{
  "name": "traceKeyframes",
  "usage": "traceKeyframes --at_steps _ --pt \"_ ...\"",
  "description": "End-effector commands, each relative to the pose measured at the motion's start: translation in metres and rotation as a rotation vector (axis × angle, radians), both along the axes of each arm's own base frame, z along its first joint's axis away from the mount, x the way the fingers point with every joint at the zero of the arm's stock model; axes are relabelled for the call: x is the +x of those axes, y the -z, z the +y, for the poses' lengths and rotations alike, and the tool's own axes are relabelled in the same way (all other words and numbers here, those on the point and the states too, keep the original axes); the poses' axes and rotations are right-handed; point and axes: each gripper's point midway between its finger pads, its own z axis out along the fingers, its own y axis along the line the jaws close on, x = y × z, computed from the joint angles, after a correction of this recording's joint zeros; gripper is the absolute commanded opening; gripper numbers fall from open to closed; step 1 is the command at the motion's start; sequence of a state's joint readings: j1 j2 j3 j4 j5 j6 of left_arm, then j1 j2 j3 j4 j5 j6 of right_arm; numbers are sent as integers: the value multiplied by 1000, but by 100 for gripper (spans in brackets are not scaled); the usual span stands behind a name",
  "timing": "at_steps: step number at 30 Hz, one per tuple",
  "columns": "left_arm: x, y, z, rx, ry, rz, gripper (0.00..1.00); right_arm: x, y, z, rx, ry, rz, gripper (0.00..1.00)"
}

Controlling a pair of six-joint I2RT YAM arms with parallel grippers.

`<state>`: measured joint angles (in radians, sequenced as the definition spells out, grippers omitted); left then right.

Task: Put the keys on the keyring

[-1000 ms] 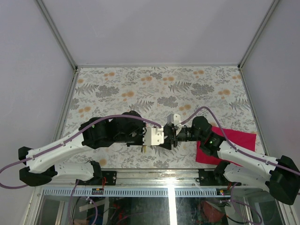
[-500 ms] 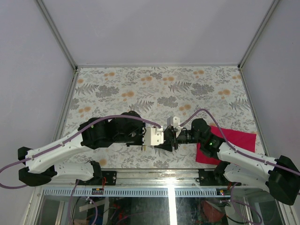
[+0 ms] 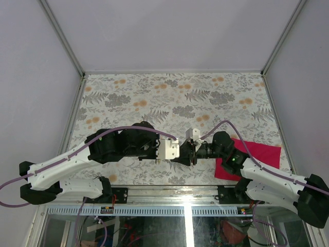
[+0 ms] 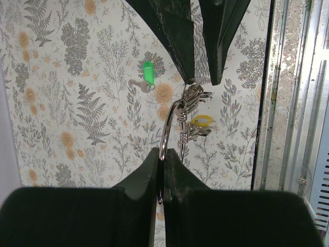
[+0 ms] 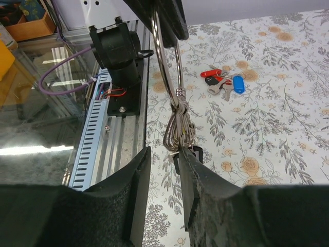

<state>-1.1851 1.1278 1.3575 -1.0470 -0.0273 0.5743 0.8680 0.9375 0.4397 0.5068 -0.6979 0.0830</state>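
My left gripper [image 4: 163, 152] is shut on the thin silvery keyring [image 4: 169, 121] and holds it above the table. A bunch of wire loops [image 5: 179, 131] and a small dark tag [image 5: 194, 153] hang from the ring [image 5: 165, 62]. My right gripper [image 5: 163, 152] is open, its jaws set narrowly on either side of the bunch's lower end. The tag touches the right-hand fingertip [image 5: 186, 159]. A green key [image 4: 147, 73] lies on the table. The red key [image 5: 211, 73] and the blue key [image 5: 237, 84] lie together. In the top view both grippers [image 3: 177, 149] [image 3: 190, 150] meet tip to tip.
A red cloth [image 3: 254, 154] lies under my right arm at the near right. The metal rail and glass edge [image 5: 110, 149] of the table run just beside the grippers. A yellow tag [image 4: 201, 121] shows near the ring.
My right gripper's jaws have narrowed around the ring's hanging bunch, and the right arm has shifted slightly. The left gripper stays shut on the ring.
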Motion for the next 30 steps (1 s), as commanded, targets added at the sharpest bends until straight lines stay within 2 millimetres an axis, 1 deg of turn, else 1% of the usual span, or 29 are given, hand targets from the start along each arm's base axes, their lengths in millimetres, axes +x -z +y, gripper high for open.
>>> traceKeyframes --at_steps 1,9,14,18,24,30 --pt "5 -23 -10 -80 5 -54 0 -2 -25 -2 80 6 -54 35" --pt "5 -23 -11 -80 5 -52 0 -5 -33 -3 110 3 -51 37" --pt "3 -24 -12 -84 11 -48 0 3 -29 -3 105 55 -33 47" --pt "3 -24 -12 -84 13 -48 0 7 -29 -3 118 81 -21 49" --pt "3 -24 -13 -85 12 -49 0 5 -25 1 111 53 -7 45" --pt "2 -25 -12 -87 12 -50 0 2 -23 4 106 24 12 38"
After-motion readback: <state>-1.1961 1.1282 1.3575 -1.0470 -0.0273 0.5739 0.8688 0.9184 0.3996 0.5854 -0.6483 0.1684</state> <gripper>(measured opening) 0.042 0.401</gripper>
